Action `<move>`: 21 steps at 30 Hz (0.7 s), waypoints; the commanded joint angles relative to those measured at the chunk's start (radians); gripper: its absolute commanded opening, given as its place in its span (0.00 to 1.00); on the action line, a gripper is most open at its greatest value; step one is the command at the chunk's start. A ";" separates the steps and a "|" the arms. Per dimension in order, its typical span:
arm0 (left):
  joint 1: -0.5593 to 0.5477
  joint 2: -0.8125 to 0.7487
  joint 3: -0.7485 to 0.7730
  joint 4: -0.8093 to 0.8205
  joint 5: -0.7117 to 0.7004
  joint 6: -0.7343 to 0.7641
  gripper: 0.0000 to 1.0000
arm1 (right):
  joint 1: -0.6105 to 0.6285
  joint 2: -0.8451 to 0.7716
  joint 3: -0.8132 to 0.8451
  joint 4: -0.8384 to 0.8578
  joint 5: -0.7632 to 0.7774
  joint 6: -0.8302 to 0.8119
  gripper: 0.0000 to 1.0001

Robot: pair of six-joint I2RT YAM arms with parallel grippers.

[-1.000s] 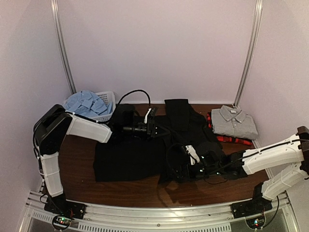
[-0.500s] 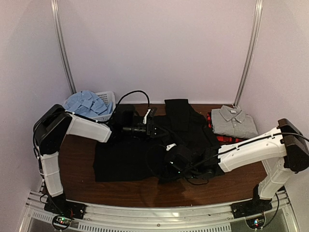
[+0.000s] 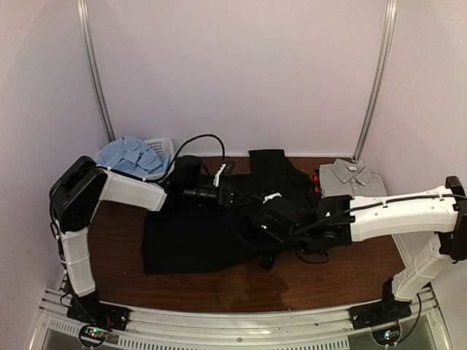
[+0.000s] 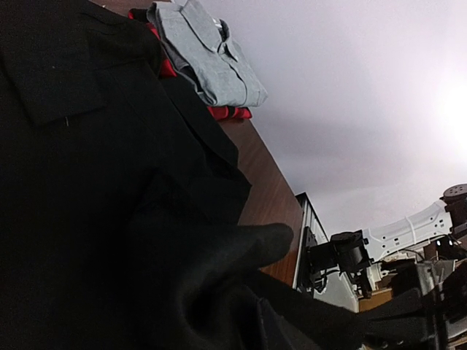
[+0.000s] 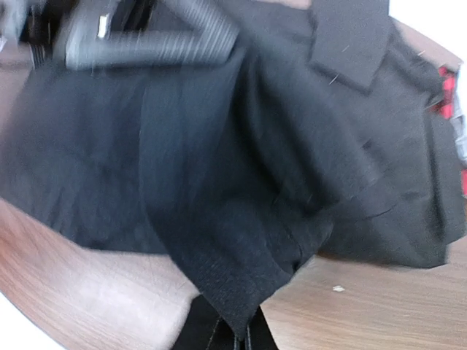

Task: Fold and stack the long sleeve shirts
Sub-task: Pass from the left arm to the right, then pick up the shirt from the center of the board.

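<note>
A black shirt lies spread across the middle of the table. My right gripper is shut on a sleeve end of that black shirt and holds it above the wood, near the middle. My left gripper rests at the shirt's far edge. Black cloth fills much of its wrist view and hides the jaws. A folded grey shirt sits on a folded red-and-black plaid shirt at the back right. The light blue shirt lies heaped in the basket.
The white mesh basket stands at the back left corner. Bare brown table shows in front of the black shirt and on the left. The right arm stretches across the right half. Metal rails run along the near edge.
My right gripper has shut on the black shirt's sleeve and carried it up and back toward the middle. The left arm has barely moved.
</note>
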 commanded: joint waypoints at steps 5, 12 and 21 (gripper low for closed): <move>0.006 -0.077 -0.021 -0.056 0.032 0.184 0.32 | -0.098 -0.022 0.158 -0.288 0.209 -0.077 0.00; 0.006 -0.153 -0.093 -0.101 0.050 0.289 0.62 | -0.174 -0.018 0.311 -0.427 0.324 -0.132 0.00; -0.022 -0.387 -0.298 -0.271 -0.109 0.523 0.77 | -0.330 -0.076 0.341 -0.429 0.307 -0.226 0.00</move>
